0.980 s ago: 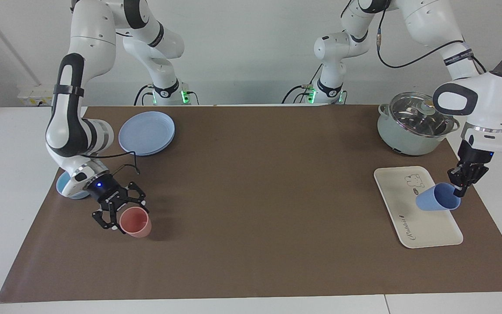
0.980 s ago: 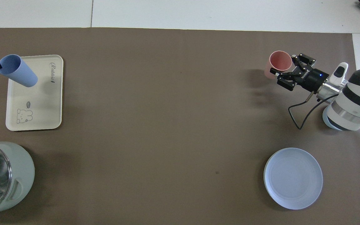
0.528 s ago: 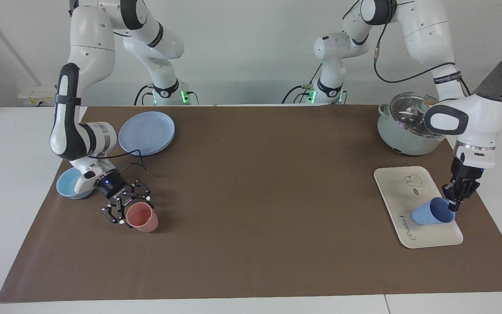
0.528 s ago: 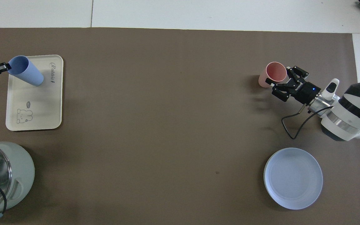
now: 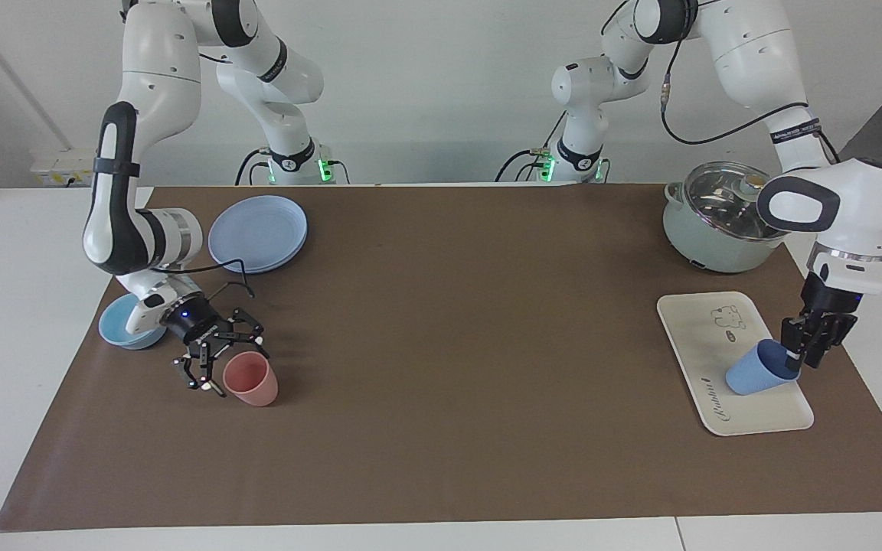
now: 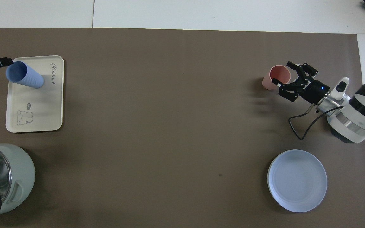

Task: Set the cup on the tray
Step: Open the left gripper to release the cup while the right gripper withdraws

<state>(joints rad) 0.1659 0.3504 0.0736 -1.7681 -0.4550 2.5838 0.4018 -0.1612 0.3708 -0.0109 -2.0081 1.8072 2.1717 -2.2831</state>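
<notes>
- Left end effector (image 5: 807, 348) is opening at the blue cup's (image 5: 756, 373) rim: half a second ago it was clenched on that rim, now the fingers are spreading and look released, sitting just beside the rim.
- Cup has come down over the last second from hanging tilted above the tray (image 5: 694, 344) to resting on it, at the tray's end farther from the robots, near the script lettering.
- You cannot tell if the cup is standing upright or about to roll.
- Task is looking nearly done: cup is on the tray, only the retreat is remaining. Watch that the fingers are not snagging the rim on the way out.
- Right end effector (image 5: 215, 360) is also letting go: it was clamped on the pink cup (image 5: 251, 380), now its fingers are standing apart beside it, and the pink cup is sitting upright on the bench near the blue bowl (image 5: 121, 325).
</notes>
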